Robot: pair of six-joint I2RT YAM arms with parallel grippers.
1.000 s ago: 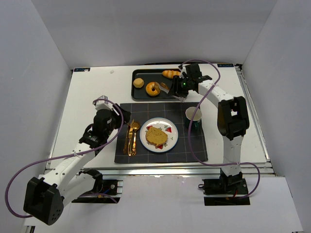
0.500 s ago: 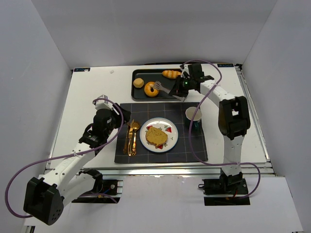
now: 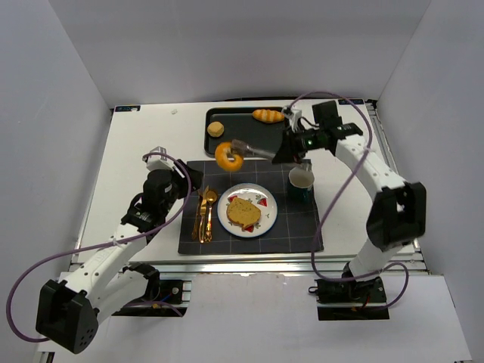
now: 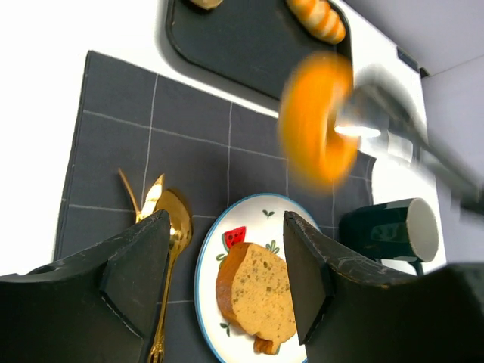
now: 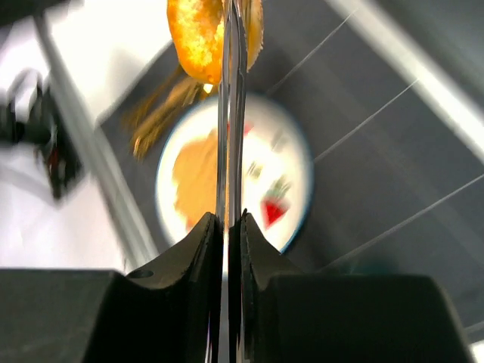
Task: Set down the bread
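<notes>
change: ring bread [image 3: 228, 156] was on the tray [image 3: 242, 125] a second ago; now lifted clear and swung out toward the plate [image 3: 272, 203]
bread now: in the air over the far edge of the mat [image 3: 197, 227], between tray and plate
right pincer [image 3: 293, 144]: pressed onto the tongs [image 3: 253, 148], tongs pinching the bread
left pincer [image 4: 225, 249]: spread, idle over the mat
plate: already carries a slice [image 3: 243, 212]
meaning: pick looks done; carry and release remain
</notes>
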